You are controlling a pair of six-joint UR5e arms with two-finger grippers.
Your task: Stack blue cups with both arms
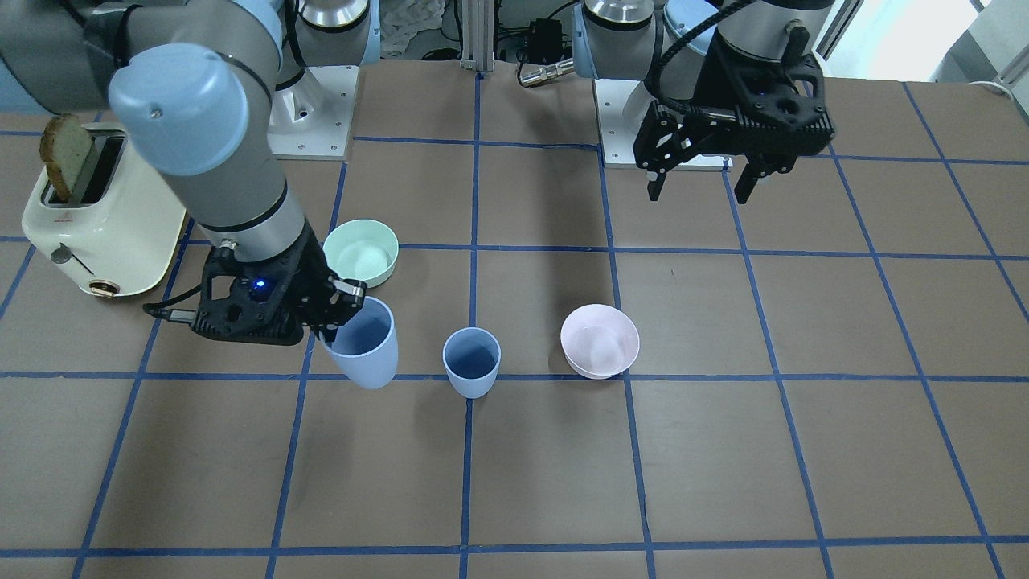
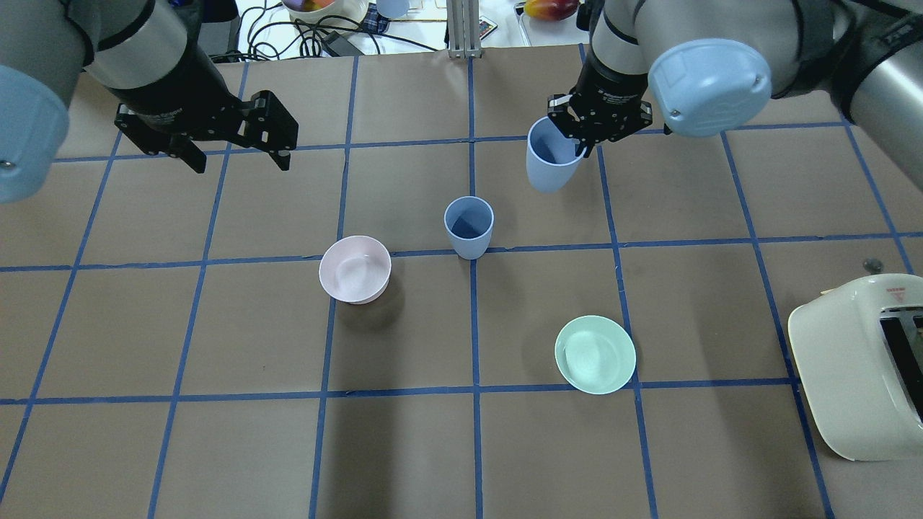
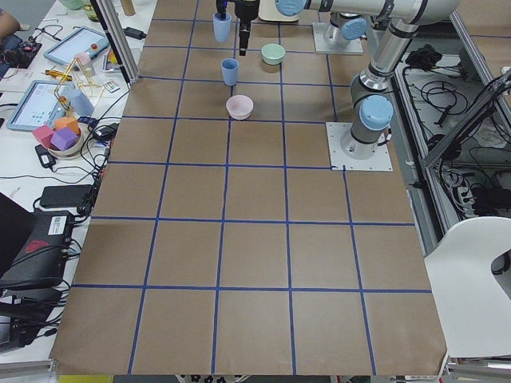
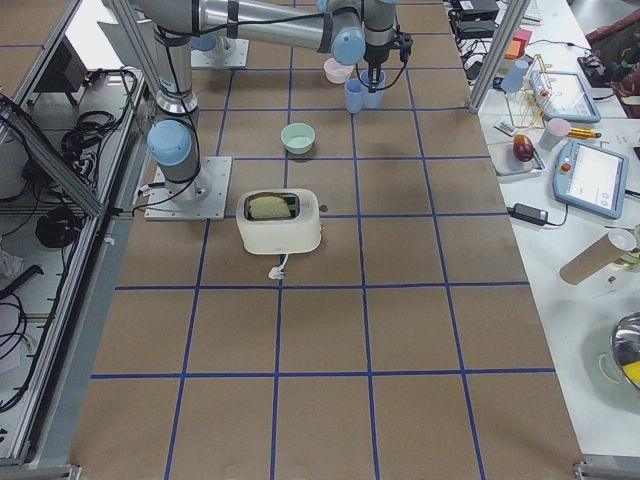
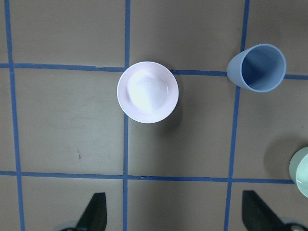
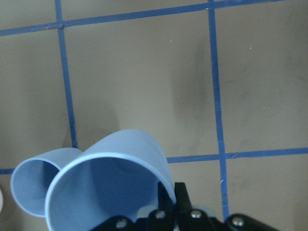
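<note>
One blue cup [image 2: 469,227] stands upright on the table's middle; it also shows in the front view [image 1: 472,362] and the left wrist view [image 5: 257,67]. My right gripper [image 2: 577,146] is shut on the rim of the second blue cup [image 2: 551,162], one finger inside and one outside. This cup [image 1: 363,344] hangs slightly tilted, well above the table, beside the standing cup. In the right wrist view the held cup [image 6: 110,187] overlaps the standing cup [image 6: 36,185]. My left gripper [image 2: 234,155] is open and empty, raised above the table beyond the pink bowl.
A pale pink bowl [image 2: 355,269] sits to the left of the standing cup. A mint-green bowl [image 2: 595,354] sits nearer the robot on the right. A cream toaster [image 2: 858,360] holding a bread slice [image 1: 66,153] stands at the right edge.
</note>
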